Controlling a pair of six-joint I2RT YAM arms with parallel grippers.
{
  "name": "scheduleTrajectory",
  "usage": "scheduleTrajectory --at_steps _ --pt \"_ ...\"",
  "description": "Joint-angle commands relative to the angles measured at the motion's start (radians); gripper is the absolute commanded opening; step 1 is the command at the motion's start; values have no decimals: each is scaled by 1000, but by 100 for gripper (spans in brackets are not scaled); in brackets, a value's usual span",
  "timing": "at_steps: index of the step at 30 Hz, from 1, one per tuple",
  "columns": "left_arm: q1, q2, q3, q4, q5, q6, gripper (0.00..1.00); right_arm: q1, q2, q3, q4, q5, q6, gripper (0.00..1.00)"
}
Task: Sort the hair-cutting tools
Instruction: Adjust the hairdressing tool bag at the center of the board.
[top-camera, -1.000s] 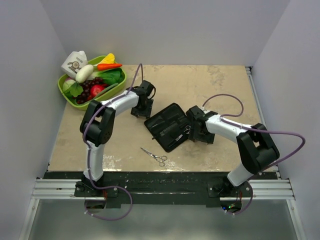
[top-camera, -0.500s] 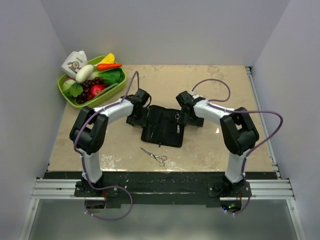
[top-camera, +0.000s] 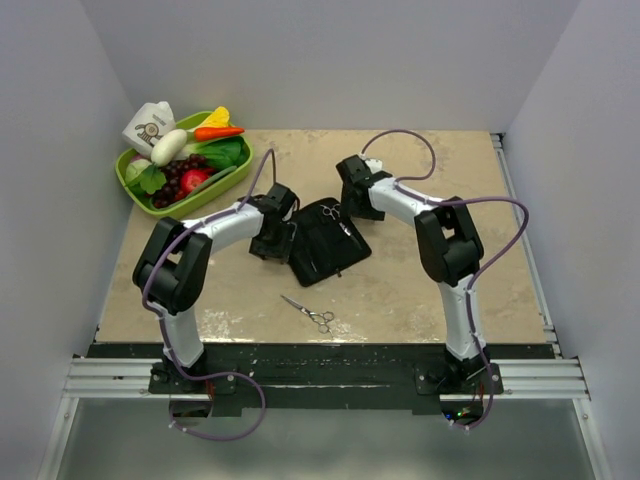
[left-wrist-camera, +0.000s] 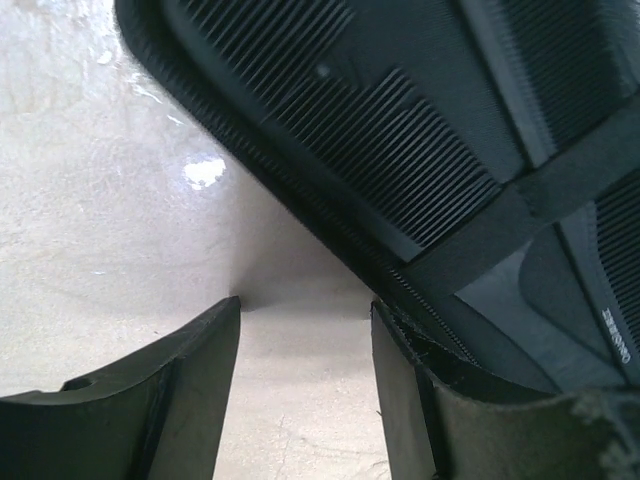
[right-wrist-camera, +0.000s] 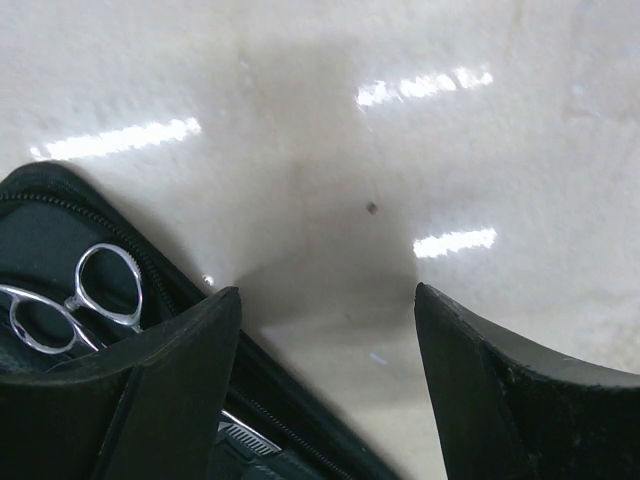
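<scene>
**Top view.** There are two pairs of scissors. The loose scissors (top-camera: 310, 313) lie bare on the worktop (top-camera: 450, 290), toward the near edge and about midway along it, well apart from both arms. The cased scissors (top-camera: 333, 212) sit at the far end of the single black case (top-camera: 322, 245), which lies open in the middle of the worktop. The left gripper (top-camera: 280, 240) is down at the case's left edge, and the right gripper (top-camera: 350, 195) is just beyond its far end. From this height neither pair of jaws can be read, and no comb can be made out against the black lining. One green tray (top-camera: 215, 187) of toy fruit and vegetables stands in the far left corner, with one carton (top-camera: 150, 125) at its far side.

**Left wrist.** The jaws stand spread with only bare worktop between them. The right finger (left-wrist-camera: 420, 400) is against the case's rim. Inside the case, the black comb (left-wrist-camera: 400, 170) shows its rows of teeth under a strap (left-wrist-camera: 520, 210). Its ends are cut off by the frame, so I cannot tell whether there is more than one comb.

**Right wrist.** The jaws are spread wide over bare worktop and grip nothing. Only the ring handles of the cased scissors (right-wrist-camera: 70, 300) show at the lower left. Their blades are hidden behind the left finger (right-wrist-camera: 150, 400).
</scene>
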Motion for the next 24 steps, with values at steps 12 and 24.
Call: scheduleTrajectory --at_steps 12,24 --pt "-69 0 26 22 108 -13 60 82 118 63 -11 -195 -99 76" --pt "-92 -239 1 -84 42 -10 61 82 -143 12 -34 43 -156 82"
